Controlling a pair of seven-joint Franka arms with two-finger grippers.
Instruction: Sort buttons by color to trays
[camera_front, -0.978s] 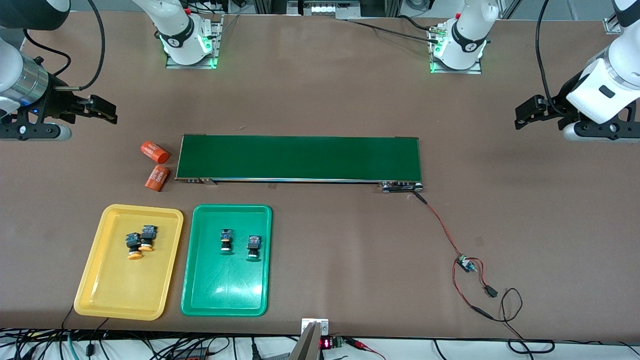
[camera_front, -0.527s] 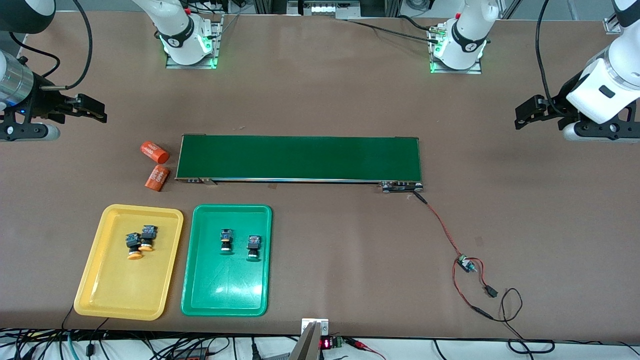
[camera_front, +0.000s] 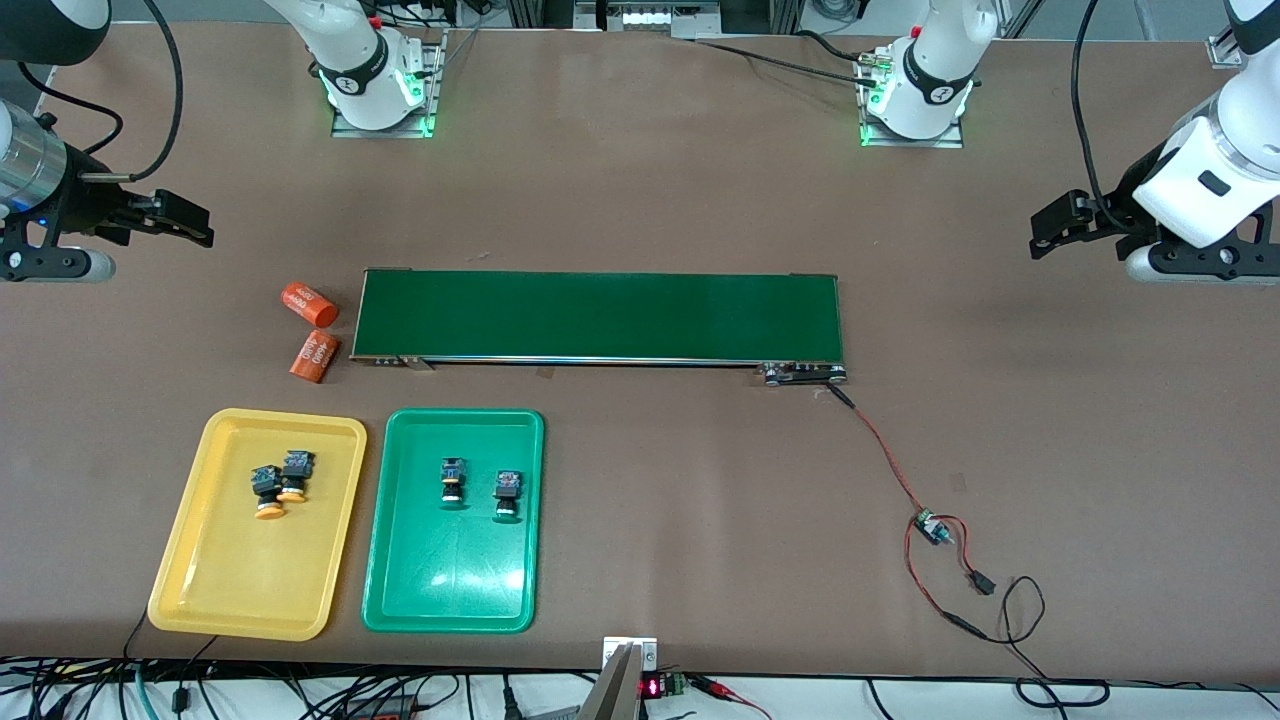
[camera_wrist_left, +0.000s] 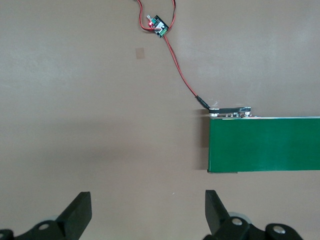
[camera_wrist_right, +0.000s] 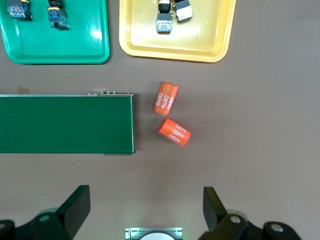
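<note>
Right claw (camera_front: 195, 222) hangs open, well apart from buttons (camera_front: 277, 484).

Orange-capped buttons (camera_front: 277, 484) in yellow tray (camera_front: 225, 590) — green-capped buttons (camera_front: 480, 488) in green tray (camera_front: 445, 590)

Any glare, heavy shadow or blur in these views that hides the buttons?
Front view: white glare patches on the green tray floor, clear of its two green-capped buttons; yellow tray evenly lit. Right wrist view: a small glint on the green tray, buttons cut by the frame edge. Left wrist view: soft shadow beside the conveyor belt, no buttons.
</note>
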